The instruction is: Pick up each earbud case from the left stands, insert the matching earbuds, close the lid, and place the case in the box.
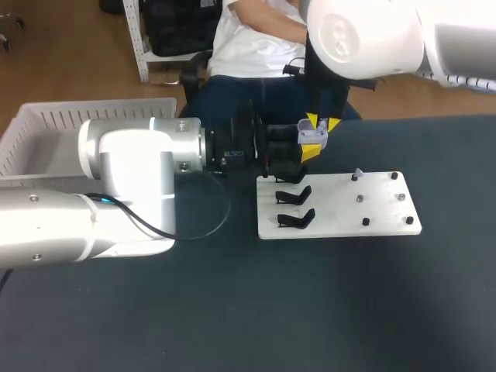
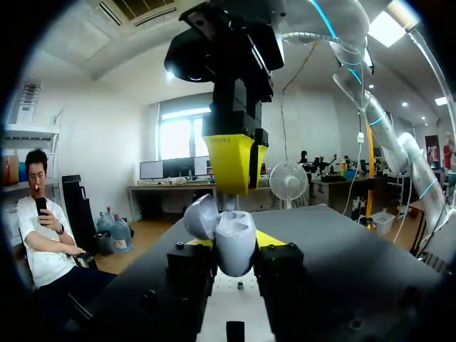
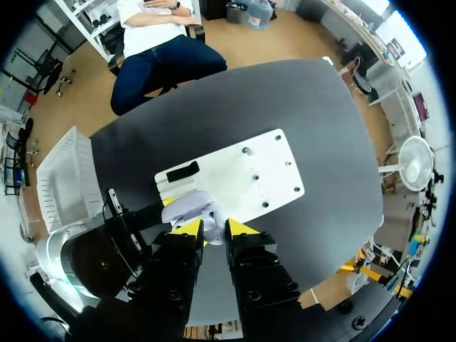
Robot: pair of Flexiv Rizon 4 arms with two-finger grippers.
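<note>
A lavender earbud case (image 1: 312, 138) with its lid (image 2: 201, 214) open is held just beyond the far left corner of the white board (image 1: 341, 208). My left gripper (image 1: 307, 152) is shut on it from both sides, as the left wrist view shows (image 2: 237, 246). My right gripper (image 1: 322, 124) comes straight down over the case's open mouth (image 2: 235, 189). Its yellow tips stand narrowly apart with a small pale piece, seemingly an earbud, between them (image 3: 215, 228). The case (image 3: 194, 211) lies directly ahead of those tips. Another lavender earbud (image 1: 356, 174) sits on a peg.
Three bare black stands (image 1: 294, 195) (image 1: 297, 219) sit on the board's left half, with several small pegs (image 1: 401, 198) on its right half. A white slatted box (image 1: 46, 132) stands at the table's far left. My left arm's bulky body (image 1: 132, 186) covers the table's left side.
</note>
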